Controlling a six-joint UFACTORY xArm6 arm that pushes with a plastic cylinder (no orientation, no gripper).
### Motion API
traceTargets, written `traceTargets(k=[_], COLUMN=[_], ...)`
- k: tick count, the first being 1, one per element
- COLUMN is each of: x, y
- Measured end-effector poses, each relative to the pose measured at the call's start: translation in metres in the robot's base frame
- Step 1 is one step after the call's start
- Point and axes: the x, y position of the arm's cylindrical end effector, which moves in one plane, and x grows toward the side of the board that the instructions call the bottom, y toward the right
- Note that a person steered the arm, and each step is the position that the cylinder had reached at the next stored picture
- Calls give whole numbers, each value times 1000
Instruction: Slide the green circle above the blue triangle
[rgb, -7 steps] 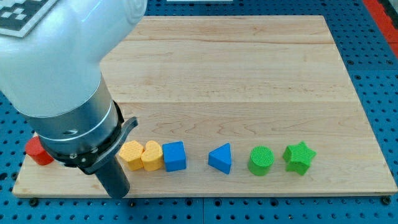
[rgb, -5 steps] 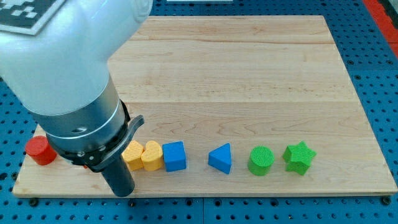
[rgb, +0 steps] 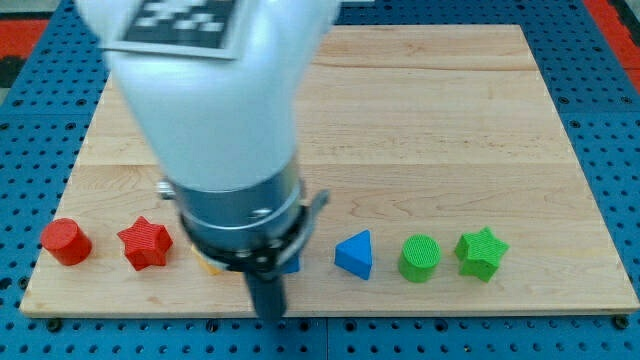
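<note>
The green circle (rgb: 419, 258) lies near the view's bottom edge of the wooden board (rgb: 420, 120), just right of the blue triangle (rgb: 355, 254). My tip (rgb: 268, 314) is at the board's bottom edge, left of the blue triangle and well left of the green circle, touching neither. The arm's body covers the blocks behind the rod.
A green star (rgb: 481, 252) sits right of the green circle. A red cylinder (rgb: 65, 242) and a red star (rgb: 146, 244) lie at the bottom left. A yellow block (rgb: 207, 266) and a blue block (rgb: 293, 264) peek out from behind the arm.
The arm has swept toward the view's right along the bottom edge. The red star is now uncovered, and the yellow blocks and blue cube are mostly hidden. No block has visibly moved.
</note>
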Motion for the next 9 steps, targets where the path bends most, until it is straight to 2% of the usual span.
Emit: traceTargets(k=[1,2,4,7,8,9], x=[0,0,0,-36,-79,-115], y=[56,64,128,147,138,96])
